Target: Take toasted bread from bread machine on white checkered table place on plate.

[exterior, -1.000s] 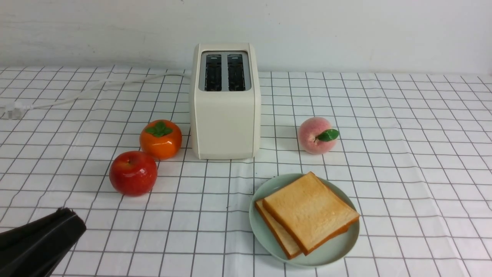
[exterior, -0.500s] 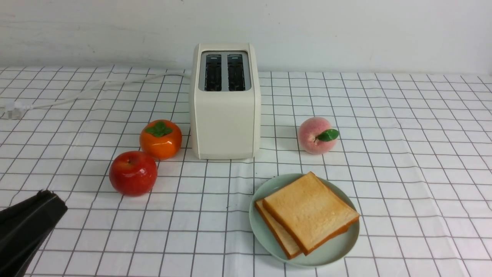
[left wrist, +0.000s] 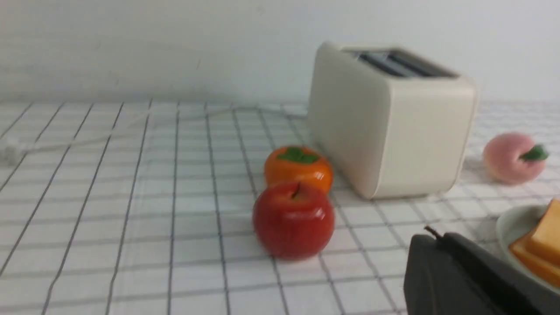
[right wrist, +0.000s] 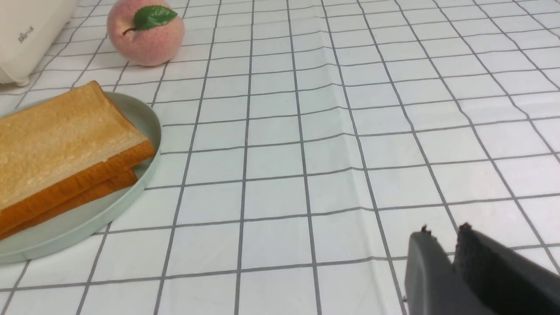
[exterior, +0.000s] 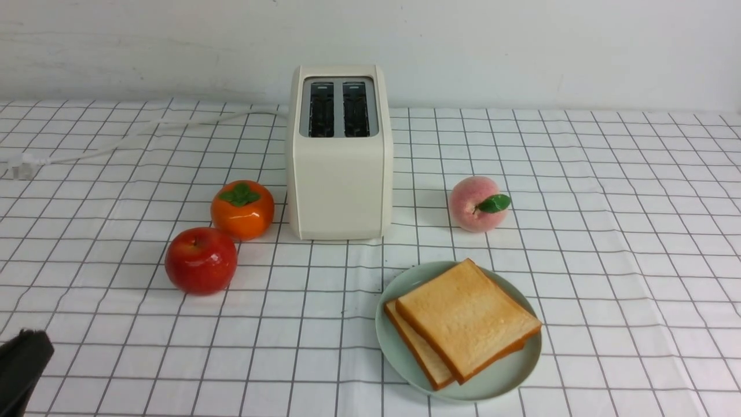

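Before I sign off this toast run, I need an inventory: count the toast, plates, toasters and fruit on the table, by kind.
Toast slices, stacked on the plate: 2
Plate: 1
Toaster: 1
Apple: 1
Persimmon: 1
Peach: 1
Total: 7

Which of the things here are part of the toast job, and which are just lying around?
Part of the job:
- two slices of toast, stacked on the plate
- pale green plate
- cream toaster, its slots showing no bread
- checkered table

Just lying about:
- red apple
- orange persimmon
- pink peach
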Controlling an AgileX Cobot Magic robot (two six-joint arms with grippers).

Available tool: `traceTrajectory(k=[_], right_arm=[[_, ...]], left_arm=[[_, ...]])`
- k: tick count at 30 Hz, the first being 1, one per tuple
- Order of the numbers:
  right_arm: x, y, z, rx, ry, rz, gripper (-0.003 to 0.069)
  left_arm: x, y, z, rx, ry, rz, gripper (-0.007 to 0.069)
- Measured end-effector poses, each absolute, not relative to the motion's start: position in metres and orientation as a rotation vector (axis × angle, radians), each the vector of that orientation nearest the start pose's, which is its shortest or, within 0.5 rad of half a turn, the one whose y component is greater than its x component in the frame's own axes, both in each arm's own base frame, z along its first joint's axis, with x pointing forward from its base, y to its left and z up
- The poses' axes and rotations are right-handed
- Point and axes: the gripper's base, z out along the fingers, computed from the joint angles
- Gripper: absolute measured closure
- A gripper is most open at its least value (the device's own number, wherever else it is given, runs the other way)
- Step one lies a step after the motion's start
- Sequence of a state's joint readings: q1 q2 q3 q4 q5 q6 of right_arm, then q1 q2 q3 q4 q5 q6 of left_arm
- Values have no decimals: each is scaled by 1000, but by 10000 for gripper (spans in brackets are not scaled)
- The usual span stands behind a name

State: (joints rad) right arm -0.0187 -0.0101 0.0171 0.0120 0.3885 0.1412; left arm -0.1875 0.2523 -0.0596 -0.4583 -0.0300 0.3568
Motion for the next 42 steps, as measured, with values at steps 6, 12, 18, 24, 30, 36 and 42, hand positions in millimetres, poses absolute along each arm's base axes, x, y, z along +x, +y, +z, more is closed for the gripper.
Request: traceTrajectory(k=[6,12,18,24,30,36,42], right_arm=[[52,-1,173,158,1873,96,550],[52,-1,173,159,1874,95,542],[52,-1,173,159,1874,95,533],[52,-1,173,159,1874,95,531],[52,-1,173,159,1874,95,519],[52,-1,173,159,1874,95,519],[52,-1,173,159,1874,95,515]], left_arm=[[66,-9,192,16,1699,-180,638],[53,-7,171,-50,1875,-202,638],[52,-7,168,-66,1905,-208,638],[52,-7,168,-67,1905,-209,638],[52,-7,168,-68,1905,-210,638],[52,-7,168,-68,1905,-209,638],[52,-7,168,-68,1905,-209,636]])
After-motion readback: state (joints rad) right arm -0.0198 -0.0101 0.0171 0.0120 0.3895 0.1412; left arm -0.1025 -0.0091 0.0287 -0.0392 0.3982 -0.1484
